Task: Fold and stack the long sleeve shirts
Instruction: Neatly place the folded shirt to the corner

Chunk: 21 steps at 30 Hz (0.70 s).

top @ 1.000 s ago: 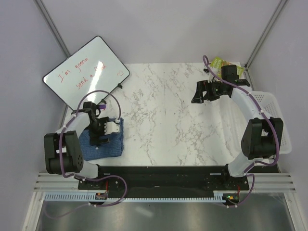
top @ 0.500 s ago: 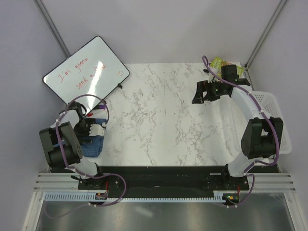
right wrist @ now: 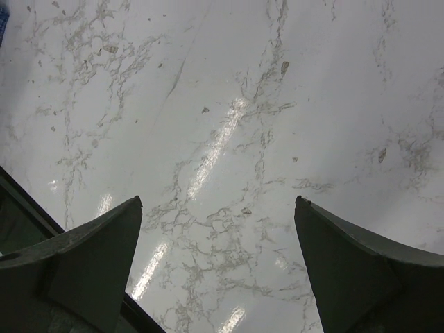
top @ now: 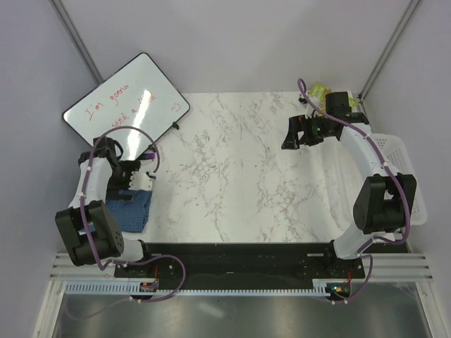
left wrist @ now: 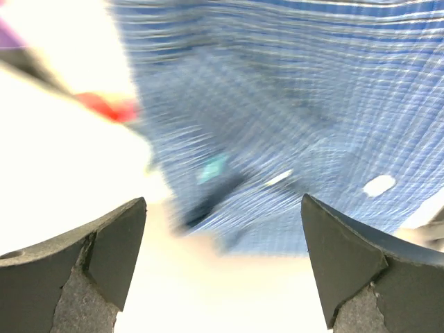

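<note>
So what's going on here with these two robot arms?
The left pincer hangs open over a blue checked shirt, which lies folded small at the near left corner of the marble table. It grips nothing, and its wrist view is blurred. The right pincer is open too, above bare marble at the far right, next to a white mesh basket. Only this one shirt is in view.

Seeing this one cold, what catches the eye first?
At the near-left corner of the marble table lies a folded blue checked shirt, the open left gripper at its far edge. A whiteboard with red handwriting sits far left; the open right gripper hangs over the table's far right.
</note>
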### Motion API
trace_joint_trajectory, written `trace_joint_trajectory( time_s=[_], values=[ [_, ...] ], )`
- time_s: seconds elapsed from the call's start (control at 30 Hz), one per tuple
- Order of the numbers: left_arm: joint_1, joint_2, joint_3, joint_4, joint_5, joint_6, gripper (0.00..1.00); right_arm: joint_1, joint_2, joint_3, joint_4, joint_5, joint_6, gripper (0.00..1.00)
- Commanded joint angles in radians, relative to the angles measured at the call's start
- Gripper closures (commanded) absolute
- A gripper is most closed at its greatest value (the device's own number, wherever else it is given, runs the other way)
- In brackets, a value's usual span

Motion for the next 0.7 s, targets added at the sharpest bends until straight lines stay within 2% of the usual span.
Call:
trace_joint_trajectory(
  time_s=[0.0,0.1,0.13,0.17,0.2,0.23,0.27,0.3,0.37,0.4,0.5,0.67],
  values=[
    [-0.109,-0.094,0.213,-0.163,0.178,-0.06,0.01,-0.005,-0.068,0.059,-0.007,-0.028,0.008,0.02],
    [-0.254,-0.014,0.412,-0.168,0.244,-0.335,0.01,-0.003,-0.095,0.063,-0.004,-0.025,0.015,0.02],
    [-0.289,0.027,0.479,-0.166,0.262,-0.526,0.01,-0.005,-0.113,0.063,-0.001,-0.016,0.014,0.02],
    [-0.361,0.106,0.621,-0.166,0.284,-0.627,0.01,-0.005,-0.124,0.056,0.005,-0.005,0.009,0.02],
    [-0.386,0.151,0.694,-0.166,0.339,-0.728,0.0,-0.005,-0.133,0.05,0.009,0.008,0.0,0.02],
    [-0.406,0.186,0.757,-0.148,0.361,-0.944,0.0,-0.005,-0.151,0.04,0.01,0.04,-0.009,0.02],
    [-0.45,0.213,0.847,-0.079,0.368,-1.065,0.01,-0.005,-0.164,0.016,0.013,0.057,-0.018,0.02],
    [-0.473,0.251,0.876,-0.036,0.373,-1.276,0.0,-0.005,-0.173,-0.001,0.018,0.083,-0.04,0.02],
    [-0.527,0.256,0.862,0.103,0.391,-1.447,0.0,-0.005,-0.202,-0.074,0.041,0.14,-0.055,0.02],
    [-0.545,0.242,0.835,0.154,0.382,-1.593,0.01,-0.005,-0.211,-0.107,0.054,0.159,-0.054,0.02],
    [-0.61,0.207,0.692,0.306,0.358,-1.773,0.0,-0.005,-0.248,-0.234,0.114,0.199,-0.044,0.02],
    [-0.645,0.147,0.456,0.395,0.289,-1.836,0.01,-0.005,-0.337,-0.395,0.183,0.226,-0.032,0.02]
  ],
)
